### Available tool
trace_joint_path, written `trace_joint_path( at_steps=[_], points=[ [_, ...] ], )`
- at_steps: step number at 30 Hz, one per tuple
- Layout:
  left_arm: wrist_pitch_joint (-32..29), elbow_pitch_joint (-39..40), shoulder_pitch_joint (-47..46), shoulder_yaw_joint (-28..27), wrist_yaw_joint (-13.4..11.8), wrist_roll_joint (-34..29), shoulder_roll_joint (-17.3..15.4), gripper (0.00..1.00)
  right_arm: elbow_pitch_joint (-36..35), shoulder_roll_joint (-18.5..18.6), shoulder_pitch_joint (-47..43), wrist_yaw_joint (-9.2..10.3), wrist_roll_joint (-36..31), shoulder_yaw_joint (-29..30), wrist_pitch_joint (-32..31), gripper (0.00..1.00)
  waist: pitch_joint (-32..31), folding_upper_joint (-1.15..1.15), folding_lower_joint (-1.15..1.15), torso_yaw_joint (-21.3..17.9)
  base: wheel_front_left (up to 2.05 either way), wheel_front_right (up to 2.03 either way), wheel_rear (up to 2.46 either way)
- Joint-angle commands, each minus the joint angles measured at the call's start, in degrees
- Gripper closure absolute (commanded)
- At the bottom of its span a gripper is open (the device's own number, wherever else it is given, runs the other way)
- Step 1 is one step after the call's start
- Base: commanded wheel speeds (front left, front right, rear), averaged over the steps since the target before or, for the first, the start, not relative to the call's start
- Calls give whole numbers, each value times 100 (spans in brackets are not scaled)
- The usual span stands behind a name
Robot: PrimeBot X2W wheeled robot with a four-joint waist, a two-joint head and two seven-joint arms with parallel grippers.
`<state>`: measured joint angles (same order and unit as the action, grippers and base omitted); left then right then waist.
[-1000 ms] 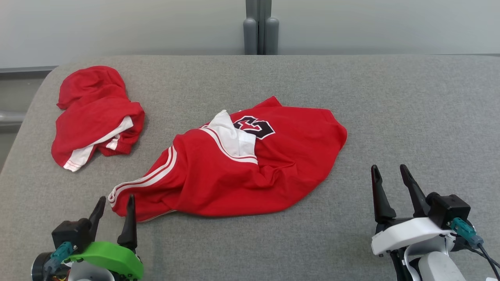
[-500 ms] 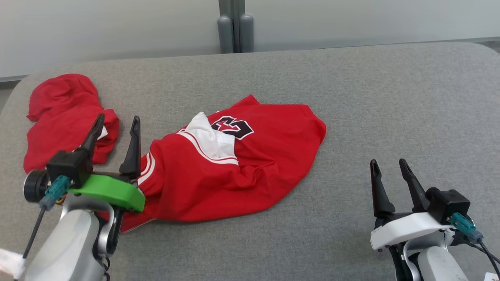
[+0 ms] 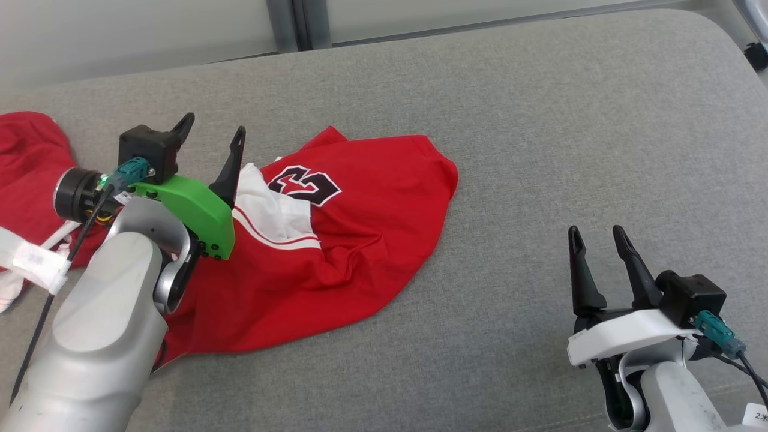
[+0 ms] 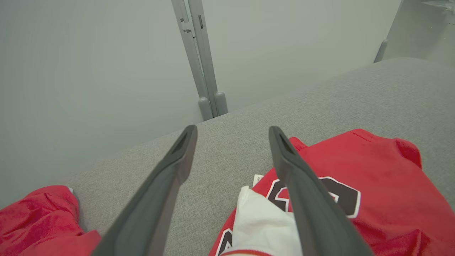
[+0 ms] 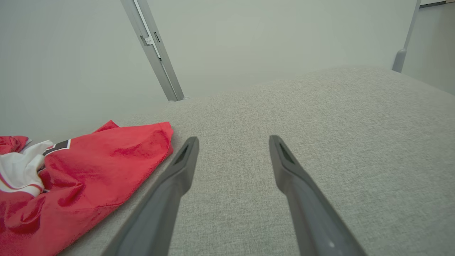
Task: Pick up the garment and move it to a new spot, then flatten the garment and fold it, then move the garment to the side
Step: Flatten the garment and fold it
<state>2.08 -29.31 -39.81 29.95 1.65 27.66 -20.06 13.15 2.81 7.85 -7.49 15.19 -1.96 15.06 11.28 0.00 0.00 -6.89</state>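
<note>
Head view: two red garments; jersey (image 3: 336, 240) central on grey surface (image 3: 540, 150), black numeral (image 3: 305, 185) illegible; second garment (image 3: 24, 156) far left; left gripper (image 3: 214, 124) above jersey's edge, spread, empty; right gripper (image 3: 596, 231) spread, empty. Left wrist view: jersey beneath one of two fingers (image 4: 305, 199). Right wrist view: jersey at view's left.

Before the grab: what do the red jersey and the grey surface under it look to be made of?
The red jersey looks like thin synthetic knit, probably polyester: faint sheen, soft limp creases. The grey surface looks like matte woven upholstery cloth, perhaps padded: flecked weave, rounded corner.
</note>
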Motion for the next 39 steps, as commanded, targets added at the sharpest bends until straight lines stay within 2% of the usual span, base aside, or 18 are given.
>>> trace_joint_path(
  at_steps=[1, 14, 15, 16, 17, 29, 35, 37, 38, 39],
  points=[
    [-126, -216, -125, 50, 57, -9, 25, 0, -6, 15, 92, 0, 54, 8, 17, 0, 176, 0, 0, -195, 0, 0, 0],
    [-888, -1762, -446, 290, 392, 314, 254, 0, -13, 15, 172, 0, 69, 27, 18, 0, 312, 0, 0, -384, 0, 0, 0],
    [-852, -1802, -455, 279, 400, 338, 291, 38, -16, 15, 173, 0, 74, 26, 17, 0, 312, 0, 0, -389, 0, 0, 0],
    [-804, -1853, -474, 282, 422, 349, 307, 97, -24, 14, 171, 0, 74, 29, 17, 0, 311, 0, 0, -391, 0, 0, 0],
    [-771, -1889, -490, 303, 438, 344, 315, 100, -29, 16, 163, 1, 75, 37, 17, 0, 307, 0, 0, -389, 0, 0, 0],
    [-148, -2107, -666, 440, 537, 404, 471, 100, -15, 15, 62, 0, 39, 122, 17, 0, 144, 0, 0, -196, 0, 0, 0],
    [237, -1931, -663, 452, 527, 402, 556, 100, 23, 16, -38, 1, 5, 141, 17, 0, -32, 0, 0, 25, 0, 0, 0],
    [461, -1818, -601, 424, 454, 377, 540, 100, 31, 15, -47, 1, 0, 119, 17, 0, -86, 0, 0, 82, 0, 0, 0],
    [615, -1748, -560, 424, 411, 326, 513, 88, 35, 16, -53, 1, -5, 114, 17, 0, -116, 0, 0, 106, 0, 0, 0],
    [735, -1700, -512, 432, 386, 302, 502, 53, 34, 16, -61, 0, -8, 113, 17, 0, -143, 0, 0, 125, 0, 0, 0]
  ],
)
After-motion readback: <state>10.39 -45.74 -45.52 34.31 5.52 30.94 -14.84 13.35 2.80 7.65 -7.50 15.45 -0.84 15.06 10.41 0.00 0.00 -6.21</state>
